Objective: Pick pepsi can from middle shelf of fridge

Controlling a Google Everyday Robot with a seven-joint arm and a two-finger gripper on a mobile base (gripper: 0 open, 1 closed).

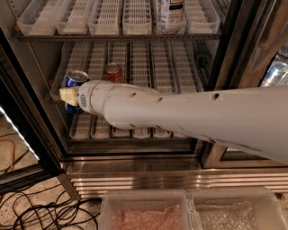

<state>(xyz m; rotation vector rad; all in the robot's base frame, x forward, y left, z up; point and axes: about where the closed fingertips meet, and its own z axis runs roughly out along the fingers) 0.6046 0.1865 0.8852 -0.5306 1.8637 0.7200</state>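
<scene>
The pepsi can [74,80], blue with a silver top, is at the front left of the middle shelf [162,63] of the fridge [227,67]. My gripper [68,95] reaches in from the right on a long white arm and is shut on the can. One yellowish finger [66,94] lies across the can's front, and blue shows above and below it. The can leans slightly. A red cola can [112,72] stands just to its right, partly behind my wrist.
A white bottle [171,13] stands on the top shelf. A lower rack [135,132] with short white lanes lies under my arm. The open door edge [20,134] is at left. Two clear bins [148,211] and cables [45,211] lie on the floor. Silver cans [275,74] are at right.
</scene>
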